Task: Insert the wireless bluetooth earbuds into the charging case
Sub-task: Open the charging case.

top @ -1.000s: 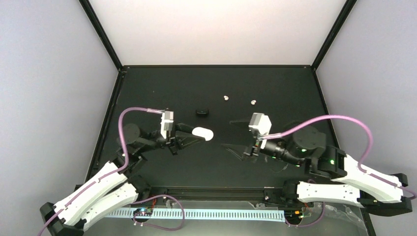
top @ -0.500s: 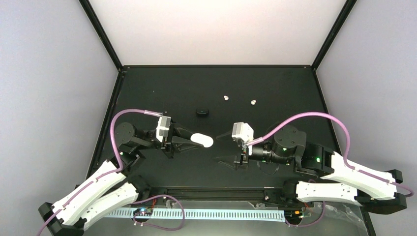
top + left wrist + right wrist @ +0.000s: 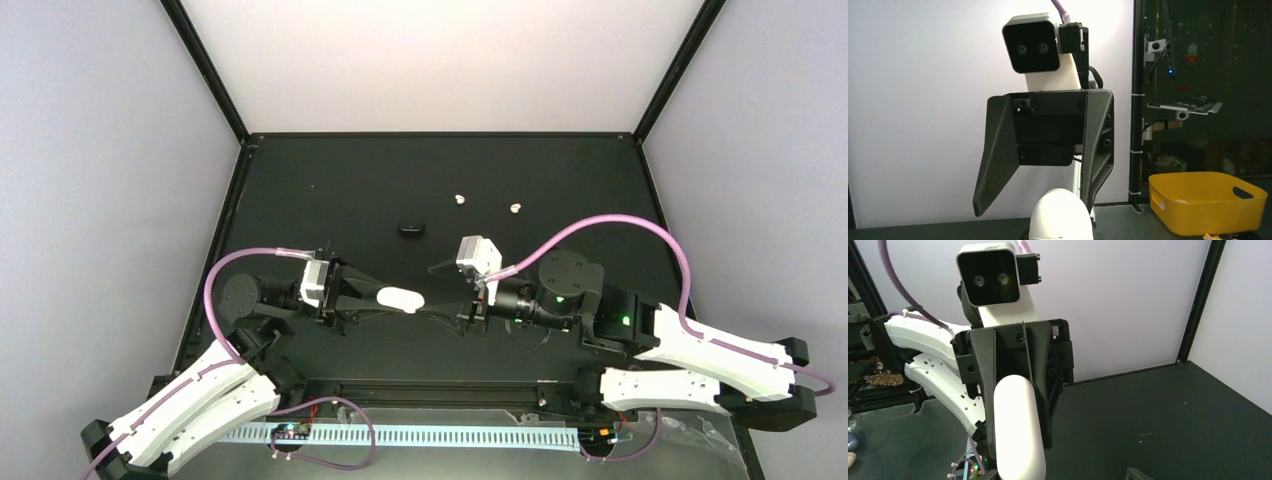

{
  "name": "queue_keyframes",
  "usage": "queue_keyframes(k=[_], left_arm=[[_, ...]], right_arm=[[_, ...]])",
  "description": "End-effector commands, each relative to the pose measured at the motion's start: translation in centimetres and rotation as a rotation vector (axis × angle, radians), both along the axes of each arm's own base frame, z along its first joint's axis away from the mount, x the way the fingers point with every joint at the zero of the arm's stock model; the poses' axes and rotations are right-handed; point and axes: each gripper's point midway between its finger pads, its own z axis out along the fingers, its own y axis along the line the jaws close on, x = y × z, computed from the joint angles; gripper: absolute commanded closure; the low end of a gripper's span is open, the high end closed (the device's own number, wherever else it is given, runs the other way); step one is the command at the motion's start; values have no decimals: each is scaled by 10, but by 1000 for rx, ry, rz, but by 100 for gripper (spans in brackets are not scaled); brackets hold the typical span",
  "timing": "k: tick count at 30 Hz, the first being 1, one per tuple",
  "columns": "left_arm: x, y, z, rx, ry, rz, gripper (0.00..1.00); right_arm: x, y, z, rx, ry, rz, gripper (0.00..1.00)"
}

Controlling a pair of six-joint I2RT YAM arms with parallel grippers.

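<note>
The white, pill-shaped charging case [image 3: 403,298] is held off the table, lid shut, by my left gripper [image 3: 388,298], which is shut on it and points right. In the right wrist view the case [image 3: 1018,430] stands between the left gripper's black fingers [image 3: 1054,390]. My right gripper [image 3: 438,292] faces it from the right, open, its fingertips close to the case's free end. From the left wrist view the right gripper's spread fingers [image 3: 998,160] hang above the case [image 3: 1060,217]. Two tiny white earbuds [image 3: 459,199] [image 3: 514,208] lie apart on the black table at the back.
A small black lozenge-shaped object [image 3: 411,229] lies on the table behind the grippers. The black tabletop [image 3: 560,180] is walled in by pale panels. A yellow bin [image 3: 1208,200] stands beyond the table in the left wrist view.
The left gripper has carried the case nearer and slightly left. The right gripper has swung left toward it, so the two now meet tip to tip.
</note>
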Motion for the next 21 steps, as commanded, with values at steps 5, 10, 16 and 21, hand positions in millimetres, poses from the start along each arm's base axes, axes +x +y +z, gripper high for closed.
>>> queue_keyframes(k=[5, 10, 16, 21], left_arm=[[-12, 13, 12, -109, -154, 53, 98], [-13, 15, 8, -102, -180, 67, 98], [-12, 13, 4, -93, -181, 72, 99], [-7, 11, -2, -75, -169, 85, 98]], right_arm=[[14, 7, 20, 63, 13, -66, 34], [17, 10, 22, 72, 15, -78, 34], [25, 9, 24, 78, 14, -124, 34], [26, 8, 29, 97, 12, -129, 34]])
